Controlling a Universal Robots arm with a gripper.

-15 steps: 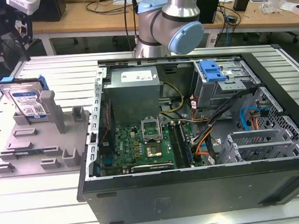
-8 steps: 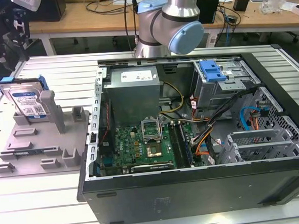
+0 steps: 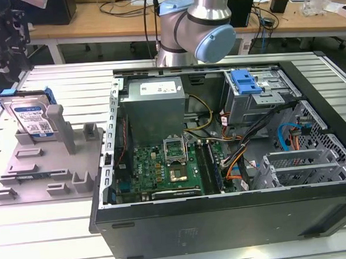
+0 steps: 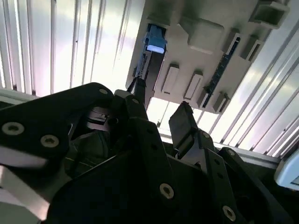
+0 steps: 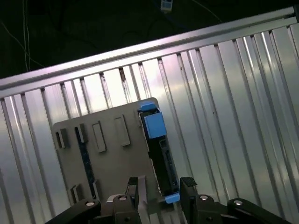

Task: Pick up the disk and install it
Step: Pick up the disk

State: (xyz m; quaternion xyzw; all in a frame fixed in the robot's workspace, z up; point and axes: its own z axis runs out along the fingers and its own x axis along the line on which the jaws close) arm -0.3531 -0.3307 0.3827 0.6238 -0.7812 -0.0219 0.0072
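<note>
Judged stage: approach for pick-up, nothing lifted yet.

1. Locate the disk (image 3: 31, 117): upright on edge in a slot of the grey holder (image 3: 46, 172), at the exterior view's left, on the ribbed metal table (image 3: 70, 83), well apart from the open computer case (image 3: 223, 179).
2. Confirm the gripper (image 5: 160, 183) condition in both wrist views: fingers (image 4: 183, 122) spread wide, holding nothing, touching nothing, well above the disk.
3. Check alignment in the first wrist view. Look for the thin top edge of the disk lined up with the gap between the fingers, roughly centred. Correct any sideways offset or twist before going lower.
4. Descend straight down along the plane of the disk. Stay off the grey post (image 3: 58, 122) just beside the disk and off the low blocks of the holder.
5. Close on the two flat faces rather than on the light-blue bracket (image 5: 154, 125). Treat that bracket as probably flexible plastic, likely to bend or slip under the pads.
6. Seat the fingers deep enough to stop the disk tilting, and clamp evenly to avoid jamming it against the slot walls.
</note>
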